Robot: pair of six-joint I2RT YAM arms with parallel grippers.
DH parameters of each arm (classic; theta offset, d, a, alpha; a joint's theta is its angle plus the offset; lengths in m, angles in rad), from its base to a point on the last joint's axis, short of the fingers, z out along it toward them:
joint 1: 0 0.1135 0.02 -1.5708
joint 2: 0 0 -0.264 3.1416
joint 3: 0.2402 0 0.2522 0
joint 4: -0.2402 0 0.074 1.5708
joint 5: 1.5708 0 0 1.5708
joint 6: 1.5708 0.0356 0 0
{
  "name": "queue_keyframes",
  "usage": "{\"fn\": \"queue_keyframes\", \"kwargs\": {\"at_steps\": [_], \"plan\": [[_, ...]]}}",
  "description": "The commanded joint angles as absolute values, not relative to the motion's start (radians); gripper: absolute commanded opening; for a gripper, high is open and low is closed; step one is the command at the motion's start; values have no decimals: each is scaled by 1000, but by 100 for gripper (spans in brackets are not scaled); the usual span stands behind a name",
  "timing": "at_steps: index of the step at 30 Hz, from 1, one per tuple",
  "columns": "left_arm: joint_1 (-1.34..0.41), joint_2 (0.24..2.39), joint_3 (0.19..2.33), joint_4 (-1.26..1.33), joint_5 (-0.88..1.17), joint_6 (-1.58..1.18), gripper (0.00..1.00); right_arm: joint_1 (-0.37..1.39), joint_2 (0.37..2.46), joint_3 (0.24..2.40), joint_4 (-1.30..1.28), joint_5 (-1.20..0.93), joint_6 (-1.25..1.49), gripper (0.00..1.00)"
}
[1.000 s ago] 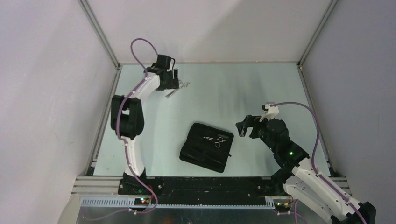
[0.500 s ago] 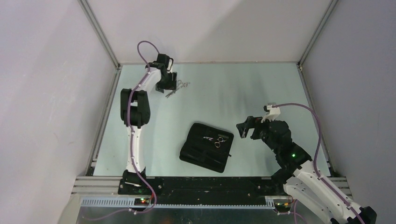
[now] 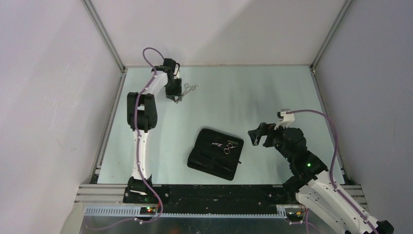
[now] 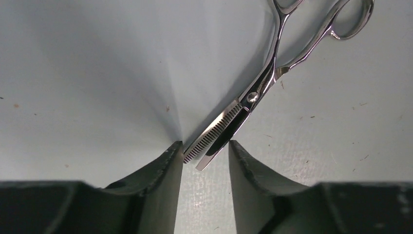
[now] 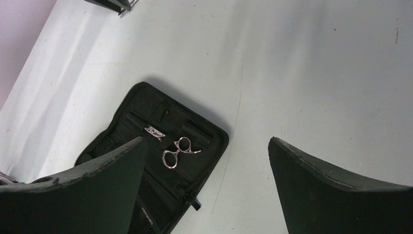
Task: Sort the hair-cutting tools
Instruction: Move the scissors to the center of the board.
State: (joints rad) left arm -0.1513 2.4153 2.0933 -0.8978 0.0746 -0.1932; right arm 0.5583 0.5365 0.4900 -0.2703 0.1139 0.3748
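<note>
One pale desk [image 3: 272,92] holds the open black case [image 3: 209,163] near its front middle. Beside the case hovers the right claw [image 5: 207,141], spread wide and holding nothing. At the far left, the left claw [image 4: 204,146] stands apart, astride the blade tips of thinning scissors [image 4: 253,97] lying flat; another pair [image 5: 178,151] rests inside the case.

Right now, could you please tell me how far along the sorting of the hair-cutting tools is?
Done: one pair of scissors lies in the open black case. In hand: the left gripper straddles the blades of the second scissors at the far left, jaws not yet shut. Left: likely moving those to the case; the combs I cannot make out against its black lining. The right gripper hangs open beside the case.
</note>
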Motion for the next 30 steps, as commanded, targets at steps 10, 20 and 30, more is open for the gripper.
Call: {"fn": "queue_keyframes", "kwargs": {"at_steps": [10, 20, 30], "plan": [[-255, 2269, 1818, -895, 35, -217, 9, 553, 513, 492, -268, 100, 387, 98], [-319, 2003, 1364, -746, 57, -336, 0, 555, 673, 550, -330, -83, 369, 89], [-387, 1704, 969, -631, 87, -452, 0, 722, 1054, 677, -466, 120, 441, 84]]}}
